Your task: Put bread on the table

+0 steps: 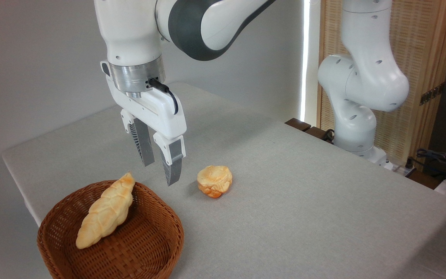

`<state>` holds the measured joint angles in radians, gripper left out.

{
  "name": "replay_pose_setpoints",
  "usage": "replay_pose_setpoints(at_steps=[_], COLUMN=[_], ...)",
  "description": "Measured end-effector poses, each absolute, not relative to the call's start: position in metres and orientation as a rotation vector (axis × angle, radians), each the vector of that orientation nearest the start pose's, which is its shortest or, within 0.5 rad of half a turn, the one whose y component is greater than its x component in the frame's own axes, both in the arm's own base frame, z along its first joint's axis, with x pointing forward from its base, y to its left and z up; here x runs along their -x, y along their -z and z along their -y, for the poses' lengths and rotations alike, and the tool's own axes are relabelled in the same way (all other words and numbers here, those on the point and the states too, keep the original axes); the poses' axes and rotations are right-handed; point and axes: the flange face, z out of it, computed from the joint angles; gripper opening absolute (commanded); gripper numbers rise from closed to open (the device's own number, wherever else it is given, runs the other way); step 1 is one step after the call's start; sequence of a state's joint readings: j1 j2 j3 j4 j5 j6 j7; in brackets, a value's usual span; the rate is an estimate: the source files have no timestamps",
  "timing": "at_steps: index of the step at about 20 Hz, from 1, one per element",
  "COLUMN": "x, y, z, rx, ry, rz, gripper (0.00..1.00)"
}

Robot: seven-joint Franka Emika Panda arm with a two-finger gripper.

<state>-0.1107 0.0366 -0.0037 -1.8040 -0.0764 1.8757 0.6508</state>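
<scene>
- While the big grey table (pixel 304 186) fills most of the view, it has a soft cloth-like top and a round corner at the back left.
- Next in size is the white robot arm (pixel 362 77), which stands at the back right edge of the table and bends over the top of the picture toward the left.
- A round brown wicker basket (pixel 145 240) sits on the front left part of the table.
- At the end of the arm, the gripper (pixel 159 172) points down and hangs in the air, just behind the basket's back rim; its two grey fingers (pixel 173 162) are wide apart, with nothing between them.
- Lying in the basket is the bread (pixel 107 211), a long, pale yellow braided loaf, with one tip leaning up on the back rim and the other tip down inside.
- Smallest is a round orange-brown bun (pixel 214 181), which rests on the table, just right of the gripper and apart from the basket.
</scene>
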Motion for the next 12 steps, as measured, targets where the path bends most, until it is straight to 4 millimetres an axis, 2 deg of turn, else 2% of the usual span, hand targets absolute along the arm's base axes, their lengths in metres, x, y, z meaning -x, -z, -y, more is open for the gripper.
replay_pose_setpoints(at_steps=[10,12], x=[-0.5749,-0.5793], y=[-0.5166,-0.5161], z=[0.0769,0.0789], rx=[3.006,3.051], ry=[0.099,0.148], rz=[-1.163,-1.091], gripper=[1.00,1.00])
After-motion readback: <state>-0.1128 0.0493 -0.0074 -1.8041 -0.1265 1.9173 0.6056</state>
